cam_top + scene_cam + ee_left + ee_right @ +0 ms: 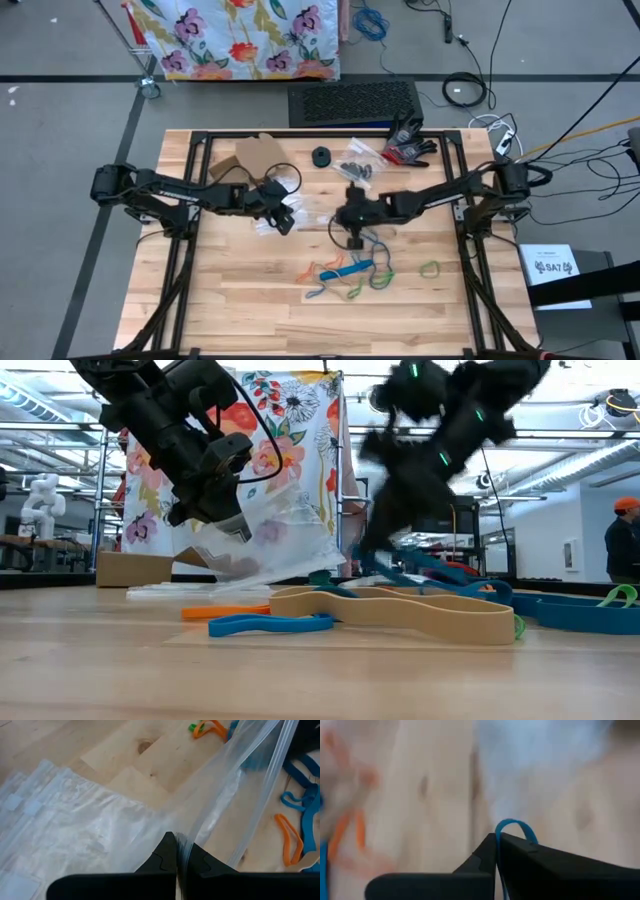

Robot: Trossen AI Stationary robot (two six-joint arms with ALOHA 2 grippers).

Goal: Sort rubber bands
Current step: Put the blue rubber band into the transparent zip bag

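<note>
Several rubber bands in blue, orange, green and tan lie in a loose pile on the wooden table, with one green band apart to the right. My right gripper hangs just above the pile's far side, shut on a blue rubber band. My left gripper is left of it, shut on a clear plastic bag that sags down to the table. In the low view a tan band, a blue one and an orange one lie flat in front. My left gripper pinches the clear bag's upper edge between its two fingers, slanting down from the table's left. The film hangs slack below the fingers, and its lower part rests on the table. My right gripper pinches the blue band between its two fingertips, slanting down from the table's right. A small loop of the band stands out past the tips; the fingers hide the remainder.
More flat clear bags lie under the left gripper. At the table's far side are a cardboard piece, a small black round part, a bag of dark parts and a red-and-black glove. Bare wood lies toward the near edge.
</note>
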